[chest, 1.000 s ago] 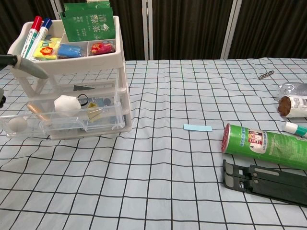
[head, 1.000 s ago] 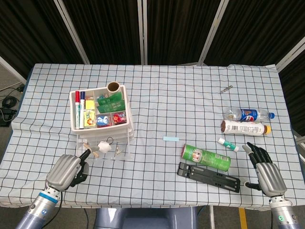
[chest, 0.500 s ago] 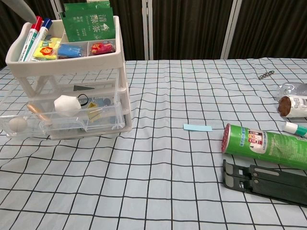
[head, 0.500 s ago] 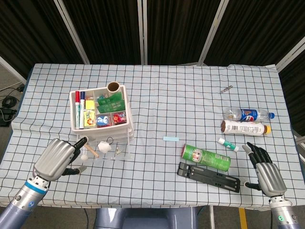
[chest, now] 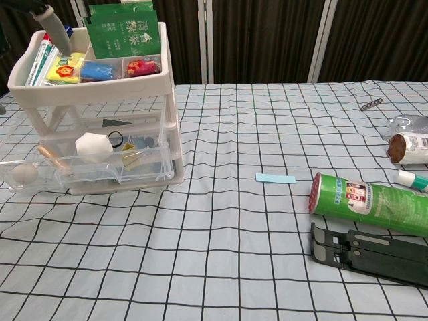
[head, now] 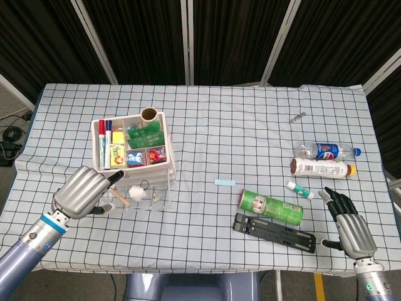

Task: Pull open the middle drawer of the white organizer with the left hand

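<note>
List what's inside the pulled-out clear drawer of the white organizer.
The clear drawer holds a white faceted ball, a black ring, a brown stick and a small yellowish piece. Items at the back are blurred behind the plastic.

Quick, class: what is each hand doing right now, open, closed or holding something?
Left hand: partly open, holding nothing.
Right hand: open, fingers apart, holding nothing.

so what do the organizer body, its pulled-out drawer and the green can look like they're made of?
White organizer: opaque white moulded plastic, slight sheen on the rim. Pulled-out drawer: clear glossy plastic, since its contents show through the front wall. Green can: printed glossy wrap with a pale rim at its end; probably cardboard or thin metal underneath, can't tell which.
</note>
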